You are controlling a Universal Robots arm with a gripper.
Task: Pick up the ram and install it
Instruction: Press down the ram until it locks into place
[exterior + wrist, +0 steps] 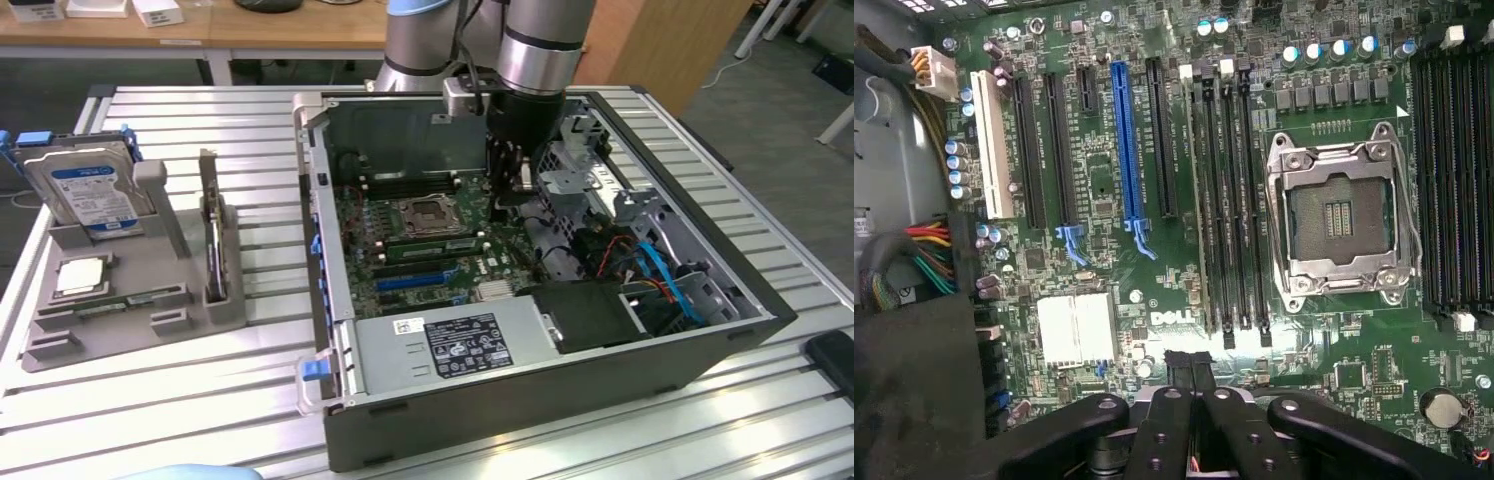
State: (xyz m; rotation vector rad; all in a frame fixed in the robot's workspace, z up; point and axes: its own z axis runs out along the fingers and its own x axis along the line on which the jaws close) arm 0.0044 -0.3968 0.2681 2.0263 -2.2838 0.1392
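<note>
Pressing straight down and evenly suits this seating step (likely): the black metal gripper (1189, 358), clenched on nothing, sits near the long green ram stick (434, 243), upright on the green motherboard (1104, 170).

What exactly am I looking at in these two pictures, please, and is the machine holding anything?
This is a single robot arm with its end effector lowered into an open computer case on a slatted metal table. The exterior view comes from a camera off the arm. The wrist view comes from a camera on the arm, facing the green motherboard and its empty processor socket. The end effector is shut and holds nothing. On the exterior view's left, a grey holder carries a hard drive, an upright expansion card, a silver processor chip and another ram stick, standing on its edge.
</note>
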